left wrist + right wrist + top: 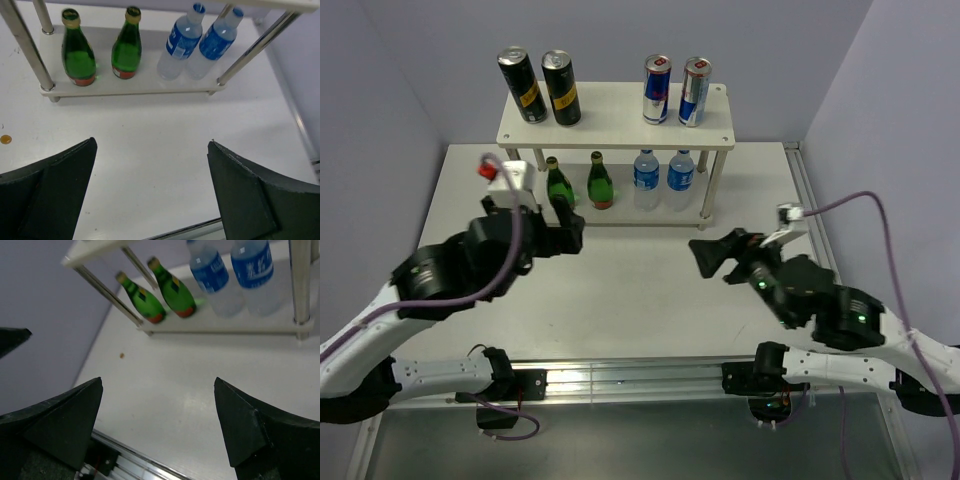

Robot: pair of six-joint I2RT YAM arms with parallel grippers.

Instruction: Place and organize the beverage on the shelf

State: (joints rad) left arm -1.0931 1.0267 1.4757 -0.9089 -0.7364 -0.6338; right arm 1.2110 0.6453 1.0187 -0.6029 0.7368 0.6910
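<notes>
The pale wood shelf (615, 128) stands at the back of the table. Two black cans (541, 87) and two blue-silver-red cans (675, 90) stand upright on its top board. Two green bottles (579, 182) stand on the lower board, also in the left wrist view (78, 50) and the right wrist view (175, 290). My left gripper (568, 225) is open and empty, just in front of the green bottles (127, 45). My right gripper (710, 255) is open and empty over the bare table, in front of the shelf's right end.
Two clear water bottles with blue labels (663, 180) stand on the lower board, right of the green bottles, also in the left wrist view (195, 42). Thin metal legs (252, 50) hold the shelf up. Grey walls close the table at back and sides. A rail (620, 375) runs along the near edge.
</notes>
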